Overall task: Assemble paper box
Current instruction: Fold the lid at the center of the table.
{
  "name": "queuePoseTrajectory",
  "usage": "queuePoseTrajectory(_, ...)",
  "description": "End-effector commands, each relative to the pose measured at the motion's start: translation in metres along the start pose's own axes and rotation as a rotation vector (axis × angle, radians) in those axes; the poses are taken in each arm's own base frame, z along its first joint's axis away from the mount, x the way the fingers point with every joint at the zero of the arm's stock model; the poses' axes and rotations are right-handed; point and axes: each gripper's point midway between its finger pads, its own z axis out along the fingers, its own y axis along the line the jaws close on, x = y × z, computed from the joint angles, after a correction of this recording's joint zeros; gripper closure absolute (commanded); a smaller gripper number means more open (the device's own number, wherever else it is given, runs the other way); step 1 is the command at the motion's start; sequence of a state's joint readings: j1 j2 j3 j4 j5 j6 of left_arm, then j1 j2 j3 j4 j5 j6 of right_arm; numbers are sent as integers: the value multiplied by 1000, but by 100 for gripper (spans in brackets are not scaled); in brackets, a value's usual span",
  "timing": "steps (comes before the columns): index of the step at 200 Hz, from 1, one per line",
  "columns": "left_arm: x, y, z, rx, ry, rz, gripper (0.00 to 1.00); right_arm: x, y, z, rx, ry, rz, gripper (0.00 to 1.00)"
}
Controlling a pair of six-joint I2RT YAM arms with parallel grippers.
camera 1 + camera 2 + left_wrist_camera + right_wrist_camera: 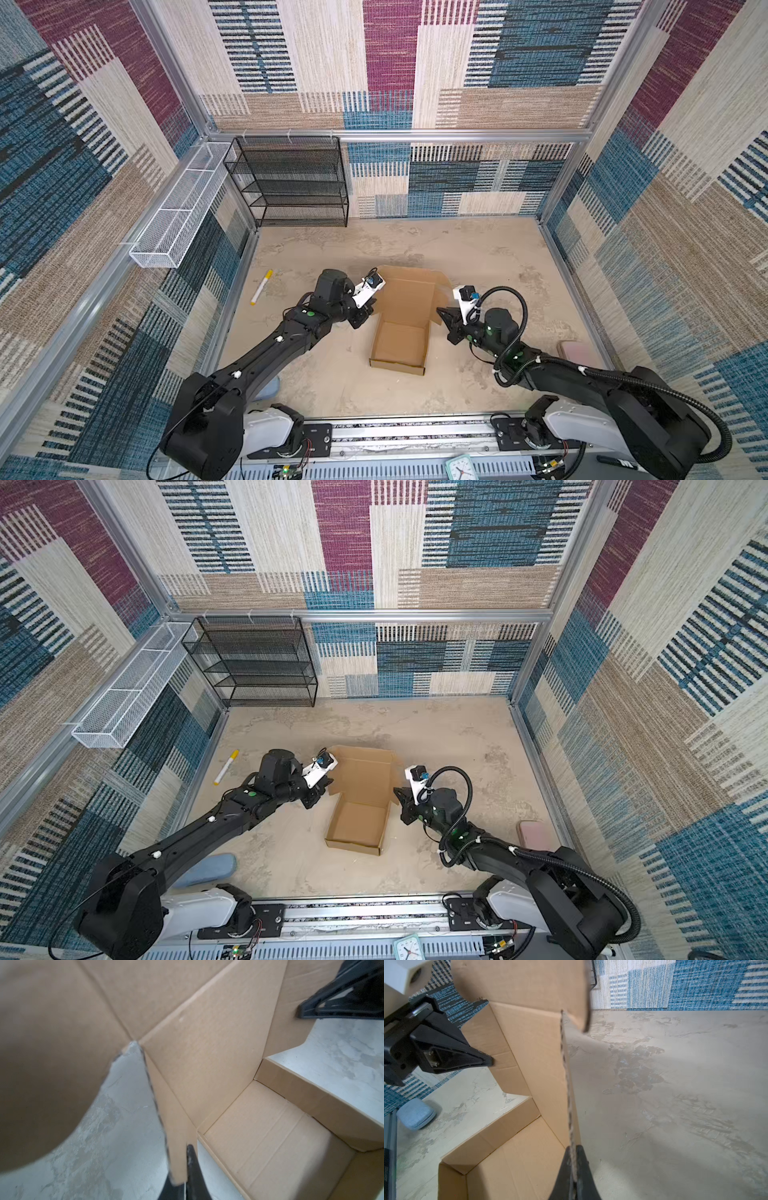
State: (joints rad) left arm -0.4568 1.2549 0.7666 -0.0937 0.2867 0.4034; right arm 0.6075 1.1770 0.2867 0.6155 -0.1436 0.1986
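Closest to the lens, left end effector [179,1180]: pinches the edge of a side flap of the paper box [401,345], fingers [192,1165] pressed together with only the cardboard sheet between. Same on the opposite side, right end effector [574,1169]: clamps the corrugated edge of the other flap (jaws parted by no more than the board itself). As for the paper box: near the middle of the tabletop [478,257], somewhat toward its near edge, base tray with walls up, lid panel rising on the side toward the far edge. Well apart, by the left edge: yellow-capped marker [261,286].

Judged risks from here:
Pulling the two flaps unevenly, and so skewing or dragging the light tray across the tabletop, with no weight pinning it.
Folding off the crease line, and so buckling or tearing the board at the pinch.
Gripping only the very rim, hence slipping off mid-fold and losing the flap to spring-back.
Missing the gap inside the wall when tucking, with the flap left outside the tray.
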Motion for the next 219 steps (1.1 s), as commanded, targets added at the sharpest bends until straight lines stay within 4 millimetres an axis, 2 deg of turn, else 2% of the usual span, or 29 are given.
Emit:
queuePoseTrajectory(1, -11, 11, -6, -74, -34, -108, 100, -11, -2, 2, 49, -41, 17, 100)
queuePoseTrajectory(38, -27, 20, -20, -136, -156, -270, 100, -21, -5, 4, 121, -71, 48, 100)
queuePoseTrajectory(86, -19, 15, -23, -176, -233, -409, 100, -26, -4, 12, 184, -90, 77, 100)
queuePoseTrajectory(124, -21, 14, -31, -207, -311, -472, 100, -24, 2, 23, 206, -81, 81, 100)
queuePoseTrajectory(167, -16, 6, -33, -231, -339, -479, 100, -24, 19, 35, 191, -76, 65, 100)
queuePoseTrajectory(219, -13, -8, -32, -246, -396, -481, 100, -23, 29, 43, 219, -73, 58, 100)
